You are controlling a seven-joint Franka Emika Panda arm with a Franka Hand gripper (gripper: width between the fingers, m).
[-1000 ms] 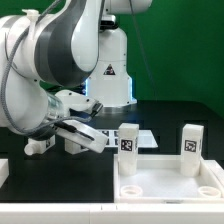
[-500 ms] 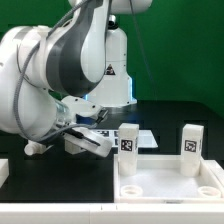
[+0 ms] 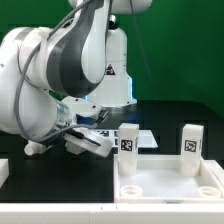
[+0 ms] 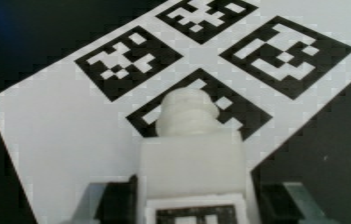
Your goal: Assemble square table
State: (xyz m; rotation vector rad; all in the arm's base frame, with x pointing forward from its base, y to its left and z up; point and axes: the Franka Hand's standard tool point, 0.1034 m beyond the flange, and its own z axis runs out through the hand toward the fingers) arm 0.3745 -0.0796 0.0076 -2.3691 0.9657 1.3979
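Observation:
The square tabletop (image 3: 170, 188) lies at the front of the exterior view's right. Two white legs stand upright on it, one at its left corner (image 3: 128, 142) and one at its right corner (image 3: 191, 143); each bears a tag. My gripper (image 3: 93, 143) hangs low over the table just left of the tabletop. In the wrist view it (image 4: 191, 205) is closing on another white leg (image 4: 190, 150) with a tag on its near face. That leg's rounded end sticks out over the marker board. The dark fingers (image 4: 110, 203) are at its sides.
The marker board (image 4: 65, 110) lies under the leg between the fingers, and it also shows behind the left leg in the exterior view (image 3: 146, 136). A white piece (image 3: 4, 172) sits at the left edge. The robot base (image 3: 112, 80) stands behind.
The arm's upper links have swung to the exterior view's right and the gripper has dipped slightly. In the last half second the gripper was closing.

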